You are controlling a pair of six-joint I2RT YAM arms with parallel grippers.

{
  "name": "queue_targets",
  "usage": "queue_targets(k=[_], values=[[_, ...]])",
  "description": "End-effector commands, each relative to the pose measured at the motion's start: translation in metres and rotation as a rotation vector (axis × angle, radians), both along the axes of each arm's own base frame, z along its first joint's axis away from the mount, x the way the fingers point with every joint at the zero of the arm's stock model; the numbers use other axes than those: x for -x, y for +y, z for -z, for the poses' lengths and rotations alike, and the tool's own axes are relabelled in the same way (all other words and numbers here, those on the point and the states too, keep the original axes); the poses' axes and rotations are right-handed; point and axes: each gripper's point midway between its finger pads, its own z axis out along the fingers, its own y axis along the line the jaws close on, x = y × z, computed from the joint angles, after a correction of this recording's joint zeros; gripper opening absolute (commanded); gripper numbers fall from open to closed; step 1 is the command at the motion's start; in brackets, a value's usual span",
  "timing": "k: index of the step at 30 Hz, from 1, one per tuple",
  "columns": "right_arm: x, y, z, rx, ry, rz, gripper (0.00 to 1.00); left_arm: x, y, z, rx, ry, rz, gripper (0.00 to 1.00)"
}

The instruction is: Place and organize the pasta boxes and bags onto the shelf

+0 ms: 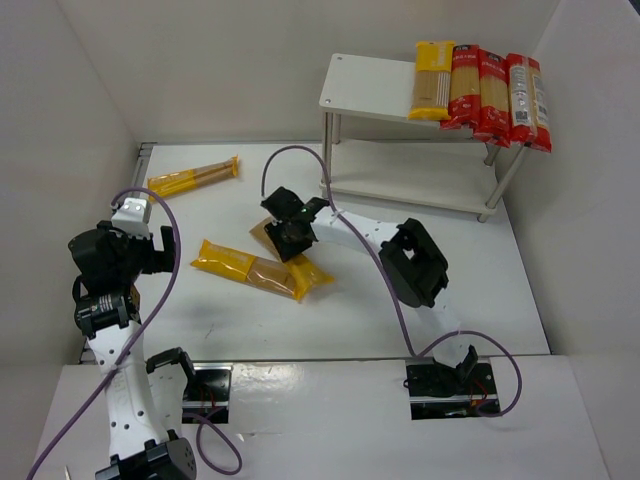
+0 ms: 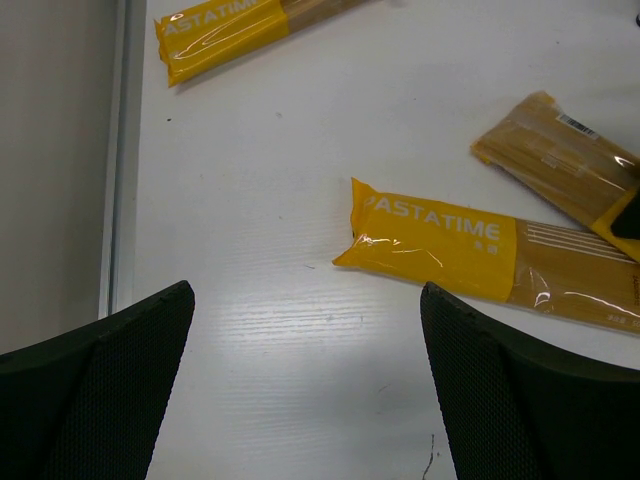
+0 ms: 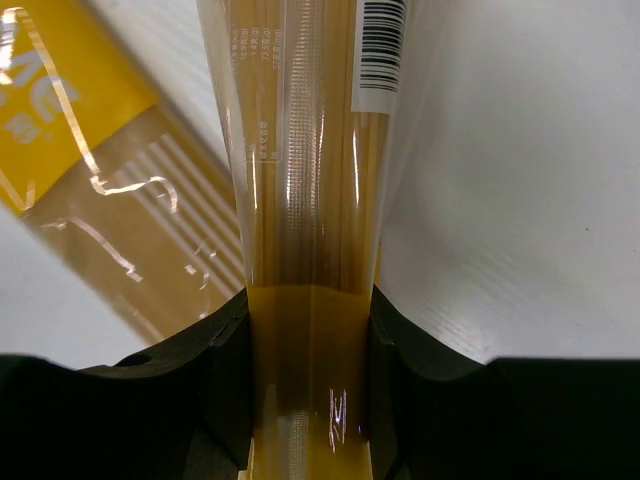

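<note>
Three yellow spaghetti packs lie on the table. One is at the far left [image 1: 190, 178], one in the middle [image 1: 235, 265], and one [image 1: 312, 272] crosses the middle pack's right end. My right gripper [image 1: 290, 235] is shut on that crossing pack; in the right wrist view the pack [image 3: 310, 200] runs between the fingers [image 3: 410, 380]. My left gripper [image 1: 165, 252] is open and empty, left of the middle pack [image 2: 440, 245]. The white two-tier shelf [image 1: 365, 90] stands at the back right. Its top board holds one yellow pack [image 1: 433, 80] and three red packs [image 1: 495, 95].
White walls close in the table on the left, back and right. The shelf's lower board [image 1: 410, 180] is bare. The right arm's elbow [image 1: 420, 262] lies low over the table in front of the shelf. Purple cables loop around both arms.
</note>
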Motion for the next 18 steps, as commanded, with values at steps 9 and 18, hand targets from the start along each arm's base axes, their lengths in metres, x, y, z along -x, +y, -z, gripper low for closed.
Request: queue_targets(k=[9, 18], values=[[-0.030, 0.027, -0.183, -0.263, -0.272, -0.061, 0.00, -0.004, -0.002, -0.008, 0.002, -0.036, 0.015, 0.99], [-0.048, 0.016, -0.250, -0.317, -0.406, -0.056, 0.00, -0.006, -0.001, -0.004, 0.010, -0.020, 0.015, 0.99]])
